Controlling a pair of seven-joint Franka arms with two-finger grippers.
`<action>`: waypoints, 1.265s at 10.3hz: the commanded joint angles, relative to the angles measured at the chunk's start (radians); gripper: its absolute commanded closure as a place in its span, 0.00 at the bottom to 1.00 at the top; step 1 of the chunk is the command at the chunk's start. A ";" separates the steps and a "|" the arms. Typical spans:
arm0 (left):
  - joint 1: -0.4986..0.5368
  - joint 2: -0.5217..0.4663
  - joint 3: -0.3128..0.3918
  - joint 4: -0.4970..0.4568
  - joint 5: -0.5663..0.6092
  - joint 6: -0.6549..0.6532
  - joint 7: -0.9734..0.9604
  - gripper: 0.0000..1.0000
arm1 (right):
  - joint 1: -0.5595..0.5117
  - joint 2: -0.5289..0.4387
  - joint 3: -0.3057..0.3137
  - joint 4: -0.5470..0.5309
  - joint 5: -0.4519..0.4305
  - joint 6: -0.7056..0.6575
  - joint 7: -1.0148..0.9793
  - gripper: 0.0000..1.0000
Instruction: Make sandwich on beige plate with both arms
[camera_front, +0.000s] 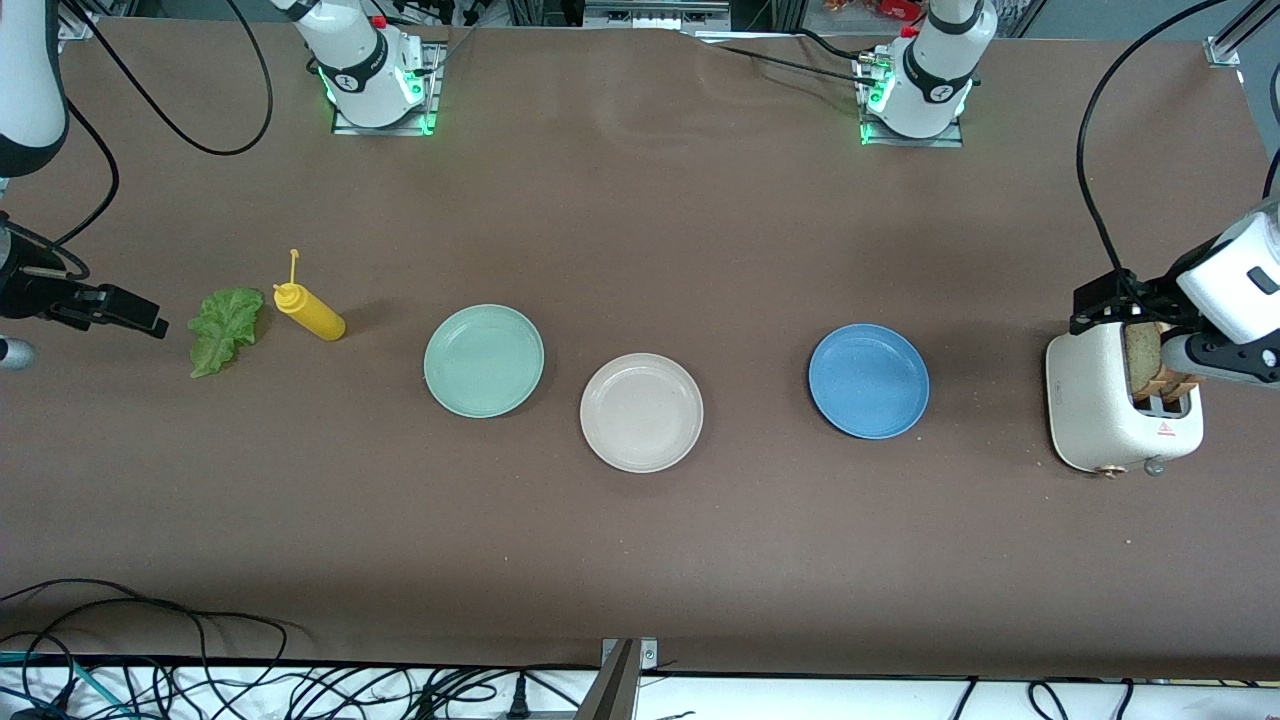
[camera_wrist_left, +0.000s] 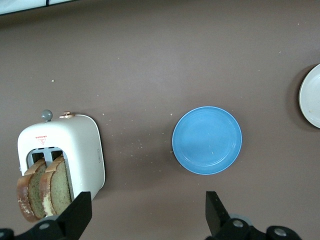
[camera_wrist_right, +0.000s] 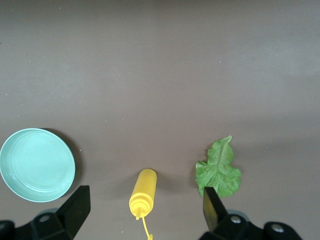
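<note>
Left gripper (camera_wrist_left: 145, 215): fingers spread wide, nothing between them, touching nothing. It hangs in the air over the table at the left arm's end, above the toaster. Beneath it: white toaster (camera_front: 1110, 415) with two bread slices (camera_wrist_left: 42, 192) standing upright in its slots; blue plate (camera_front: 868, 380) lies near it, toward the table's middle.

Right gripper (camera_wrist_right: 145, 212): fingers likewise parted fully, empty, in contact with nothing. It hangs over the right arm's end of the table. Beneath it: green lettuce leaf (camera_front: 226, 329) flat on the table; yellow squeeze bottle (camera_front: 310, 311) standing upright just beside the leaf; mint-green plate (camera_front: 484, 360) a little further toward the table's middle.

Beige plate (camera_front: 641, 411): bare, well apart from both grippers, between the mint-green plate and the blue plate and slightly nearer the front camera than either.

Table (camera_front: 640, 200): brown surface, with scattered crumbs near the toaster.
</note>
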 joint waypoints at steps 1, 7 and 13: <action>0.002 -0.003 0.001 -0.001 -0.056 0.014 0.021 0.00 | -0.006 0.000 0.002 0.011 0.018 -0.017 -0.006 0.00; 0.003 0.005 0.003 -0.003 -0.050 0.017 0.022 0.00 | -0.061 0.000 -0.001 0.011 0.013 -0.016 -0.014 0.00; 0.006 0.022 0.006 0.002 -0.047 0.018 0.022 0.00 | -0.075 0.020 -0.001 0.011 0.009 -0.016 -0.014 0.00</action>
